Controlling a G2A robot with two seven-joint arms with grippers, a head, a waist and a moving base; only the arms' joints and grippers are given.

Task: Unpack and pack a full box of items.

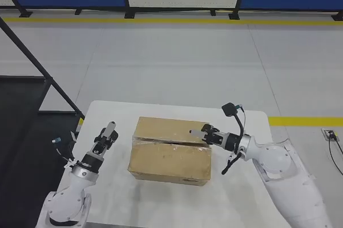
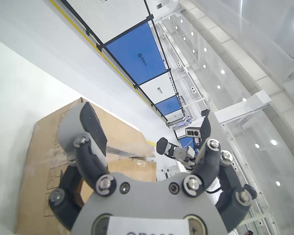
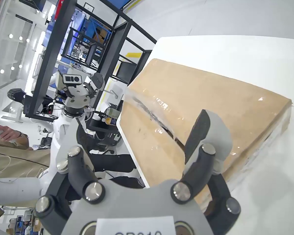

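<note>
Box (image 1: 170,151) contents hidden beneath flaps (image 1: 165,129); side print (image 2: 54,145) too small to tell.

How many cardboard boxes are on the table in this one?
1. The cardboard box sits in the middle of the table, between the left gripper and the right gripper; anything inside it is hidden.

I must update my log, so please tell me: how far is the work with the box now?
Done: nothing visible yet; the box stands on the table with flaps down and clear tape along the seam. In hand: the right tool, open, is at the seam's end; the left tool, open and empty, hangs beside the box. Left: opening, unpacking, repacking everything.
</note>
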